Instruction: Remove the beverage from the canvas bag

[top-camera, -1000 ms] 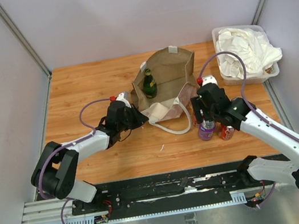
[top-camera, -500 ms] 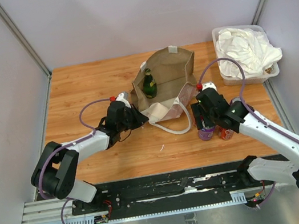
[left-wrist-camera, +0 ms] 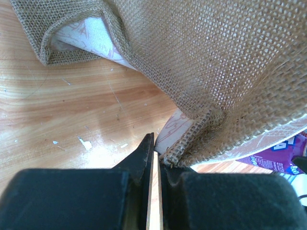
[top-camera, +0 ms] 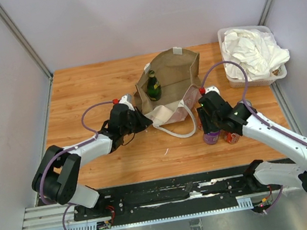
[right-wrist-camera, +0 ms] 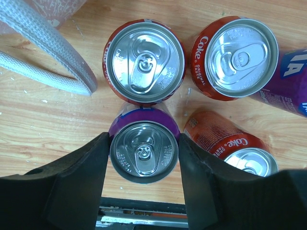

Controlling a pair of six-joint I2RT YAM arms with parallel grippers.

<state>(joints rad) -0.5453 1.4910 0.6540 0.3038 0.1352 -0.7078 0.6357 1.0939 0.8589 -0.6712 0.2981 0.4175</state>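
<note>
The tan canvas bag stands open mid-table with a green bottle upright inside. My left gripper is shut on the bag's lower left edge; the left wrist view shows the burlap corner at the tips of the gripper. My right gripper is to the right of the bag, shut on an upright purple can. In the right wrist view the gripper has its fingers against both sides of the purple can, which is low over the wood beside other cans.
Red cans stand right of the purple can; the wrist view shows a red can, two Coke cans and a purple label. The bag's white handle lies on the wood. A clear bin of white cloths sits at the back right.
My right gripper has moved slightly down over the purple can. The left arm and the bag have not moved.
</note>
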